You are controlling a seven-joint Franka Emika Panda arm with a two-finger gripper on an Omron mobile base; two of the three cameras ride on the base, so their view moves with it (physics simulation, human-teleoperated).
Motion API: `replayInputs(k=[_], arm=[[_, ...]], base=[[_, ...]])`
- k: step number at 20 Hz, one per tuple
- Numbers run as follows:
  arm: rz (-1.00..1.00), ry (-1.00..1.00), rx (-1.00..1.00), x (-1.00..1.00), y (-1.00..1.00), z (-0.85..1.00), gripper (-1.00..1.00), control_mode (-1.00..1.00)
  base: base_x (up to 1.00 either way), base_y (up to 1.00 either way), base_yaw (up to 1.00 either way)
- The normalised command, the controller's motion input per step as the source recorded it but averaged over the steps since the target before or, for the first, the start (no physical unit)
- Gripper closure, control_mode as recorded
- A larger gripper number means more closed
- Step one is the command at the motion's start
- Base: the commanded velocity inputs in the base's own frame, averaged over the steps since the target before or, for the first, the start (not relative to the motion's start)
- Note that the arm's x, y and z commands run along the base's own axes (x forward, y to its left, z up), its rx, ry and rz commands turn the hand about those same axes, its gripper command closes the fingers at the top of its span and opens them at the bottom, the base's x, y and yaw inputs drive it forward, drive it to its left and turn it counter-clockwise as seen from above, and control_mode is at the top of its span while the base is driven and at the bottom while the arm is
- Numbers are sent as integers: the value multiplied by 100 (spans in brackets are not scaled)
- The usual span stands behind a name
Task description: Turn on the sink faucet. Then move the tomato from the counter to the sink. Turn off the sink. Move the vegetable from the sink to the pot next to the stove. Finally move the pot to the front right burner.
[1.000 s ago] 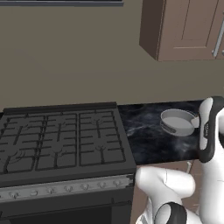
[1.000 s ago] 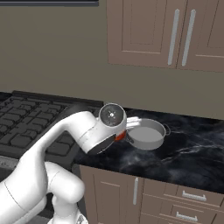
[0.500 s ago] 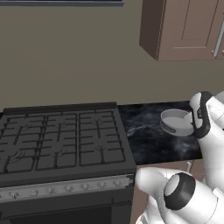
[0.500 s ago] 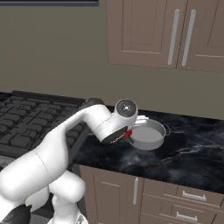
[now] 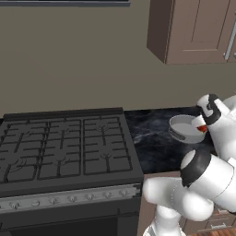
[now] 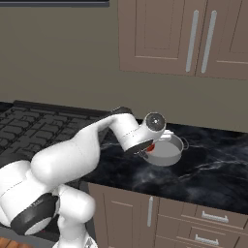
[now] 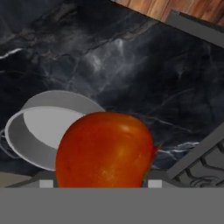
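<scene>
My gripper (image 7: pixel 100 183) is shut on the red-orange tomato (image 7: pixel 105 151), which bulks large between the fingers in the hand view. The tomato (image 5: pixel 201 128) hangs at the near rim of the small grey pot (image 5: pixel 183 128), a little above it. The pot (image 6: pixel 167 150) stands upright on the black marble counter (image 6: pixel 208 169), right of the stove (image 5: pixel 60 147). From the right base view the tomato (image 6: pixel 150 147) peeks out red under the white wrist. The pot (image 7: pixel 39 131) has nothing in it. The front right burner (image 5: pixel 108 163) lies bare under its grate.
Brown wall cabinets (image 6: pixel 184 38) hang above the counter, well above the arm. Drawers and cabinet doors (image 6: pixel 203 227) run below the counter's front edge. My own white arm crosses the stove's right edge towards the pot. Bare counter (image 5: pixel 152 143) lies between the stove and the pot.
The hand has carried the tomato a little further to the right at the pot's rim. The pot has stayed in place.
</scene>
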Motion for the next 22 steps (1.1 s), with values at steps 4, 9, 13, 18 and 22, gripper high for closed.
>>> replayInputs(k=[4, 9, 13, 18, 22], arm=[[-1, 6, 8, 54, -25, -35, 100, -100], [-2, 6, 6, 60, -15, -35, 100, -100], [-2, 5, 2, 54, -8, -36, 100, -100], [-1, 7, 0, 46, -5, -31, 100, -100], [0, 7, 0, 43, -9, -23, 100, -100]], base=[[0, 0, 0], [0, 0, 0], [0, 0, 0], [0, 0, 0], [0, 0, 0]])
